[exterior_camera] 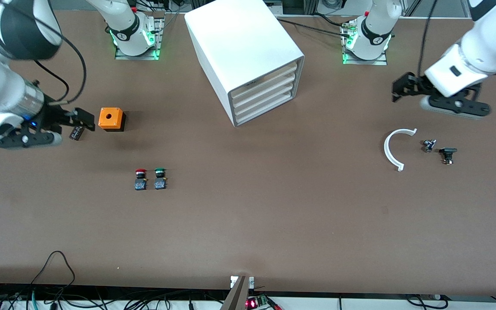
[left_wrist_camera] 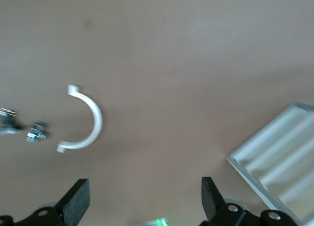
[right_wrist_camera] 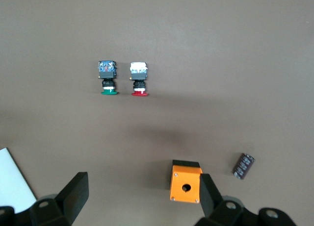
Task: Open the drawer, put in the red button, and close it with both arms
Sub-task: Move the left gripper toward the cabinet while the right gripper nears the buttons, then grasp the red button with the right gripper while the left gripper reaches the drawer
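The white cabinet [exterior_camera: 248, 51] stands near the robots' bases, and its four drawers [exterior_camera: 264, 97] all sit flush and shut. It also shows in the left wrist view [left_wrist_camera: 279, 157]. The red button [exterior_camera: 140, 178] stands on the table beside the green-capped twin [exterior_camera: 160, 178], on the side toward the right arm's end. The right wrist view also shows the red button [right_wrist_camera: 139, 81]. My right gripper [exterior_camera: 83, 121] is open and empty over the table beside an orange box [exterior_camera: 111, 119]. My left gripper [exterior_camera: 403, 89] is open and empty over the table near a white arc [exterior_camera: 393, 149].
A small black cylinder [exterior_camera: 75, 132] lies under the right gripper. Two small dark parts [exterior_camera: 429, 145] [exterior_camera: 447, 155] lie beside the white arc, toward the left arm's end. Cables run along the table edge nearest the front camera.
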`<move>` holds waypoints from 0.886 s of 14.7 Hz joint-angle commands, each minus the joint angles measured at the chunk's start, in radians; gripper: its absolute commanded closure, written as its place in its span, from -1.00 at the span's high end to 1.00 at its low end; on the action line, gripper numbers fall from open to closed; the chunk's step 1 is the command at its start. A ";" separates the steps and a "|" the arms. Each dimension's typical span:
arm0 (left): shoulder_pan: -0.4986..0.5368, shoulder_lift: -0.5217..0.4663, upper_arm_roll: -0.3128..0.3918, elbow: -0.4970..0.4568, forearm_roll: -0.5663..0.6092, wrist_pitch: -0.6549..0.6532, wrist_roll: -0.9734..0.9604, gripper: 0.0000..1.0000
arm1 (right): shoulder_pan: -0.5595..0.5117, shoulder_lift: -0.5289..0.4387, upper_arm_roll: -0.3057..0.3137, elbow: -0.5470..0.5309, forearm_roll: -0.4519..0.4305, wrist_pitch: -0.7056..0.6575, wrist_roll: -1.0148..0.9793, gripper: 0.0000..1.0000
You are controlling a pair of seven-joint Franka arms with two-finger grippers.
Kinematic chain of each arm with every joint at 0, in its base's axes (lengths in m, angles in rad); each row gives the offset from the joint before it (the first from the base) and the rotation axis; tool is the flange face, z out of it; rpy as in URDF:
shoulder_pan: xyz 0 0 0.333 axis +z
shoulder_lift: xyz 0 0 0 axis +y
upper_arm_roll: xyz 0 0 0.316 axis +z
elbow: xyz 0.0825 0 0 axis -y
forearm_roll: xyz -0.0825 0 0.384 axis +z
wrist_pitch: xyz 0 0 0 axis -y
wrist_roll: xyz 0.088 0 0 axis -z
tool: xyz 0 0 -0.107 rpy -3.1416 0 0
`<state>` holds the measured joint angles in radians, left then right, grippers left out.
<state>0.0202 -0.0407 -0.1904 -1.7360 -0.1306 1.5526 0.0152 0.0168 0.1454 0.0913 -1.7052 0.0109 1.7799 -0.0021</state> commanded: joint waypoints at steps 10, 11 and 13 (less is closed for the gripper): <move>0.004 0.297 -0.017 -0.060 -0.690 -0.076 0.398 0.97 | 0.002 0.117 0.004 -0.233 0.072 0.477 -0.098 1.00; 0.004 0.297 -0.018 -0.115 -0.734 -0.021 0.479 0.96 | 0.002 0.132 0.005 -0.260 0.070 0.531 -0.099 1.00; 0.003 0.295 -0.030 -0.230 -0.849 0.075 0.647 0.93 | 0.003 0.169 0.008 -0.290 0.070 0.613 -0.111 1.00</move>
<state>0.0193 0.2820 -0.2064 -1.8461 -0.8822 1.5483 0.5099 0.0182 0.2962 0.0939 -1.9574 0.0611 2.3172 -0.0854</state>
